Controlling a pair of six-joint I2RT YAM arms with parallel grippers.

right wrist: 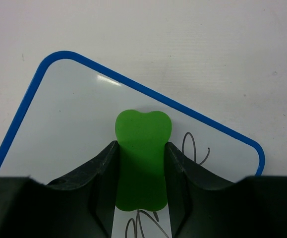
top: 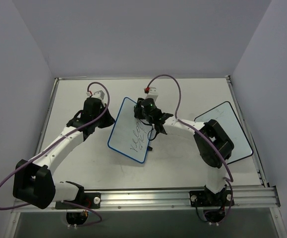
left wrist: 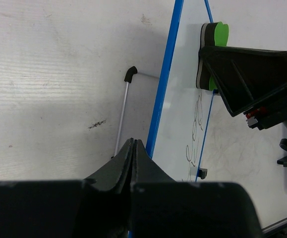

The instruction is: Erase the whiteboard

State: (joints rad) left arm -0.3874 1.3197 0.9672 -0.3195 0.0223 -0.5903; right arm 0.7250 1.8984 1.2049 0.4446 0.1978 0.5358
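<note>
The whiteboard (top: 123, 130), white with a thin blue frame, stands tilted mid-table with dark handwriting (top: 139, 140) on its lower half. My right gripper (top: 143, 112) is shut on a green eraser (right wrist: 142, 148) and presses it flat on the board's face (right wrist: 69, 114) near the top corner, just above scribbles (right wrist: 195, 148). In the left wrist view the eraser (left wrist: 216, 34) shows against the board, under one of the right fingers (left wrist: 242, 74). My left gripper (left wrist: 133, 142) is shut and empty, right beside the blue frame (left wrist: 166, 74) on the board's left edge.
A second white board with a black frame (top: 232, 130) lies at the right, under my right arm. The whiteboard's wire stand (left wrist: 125, 106) with a black foot rests on the table behind its left edge. Raised rails border the table (top: 74, 148).
</note>
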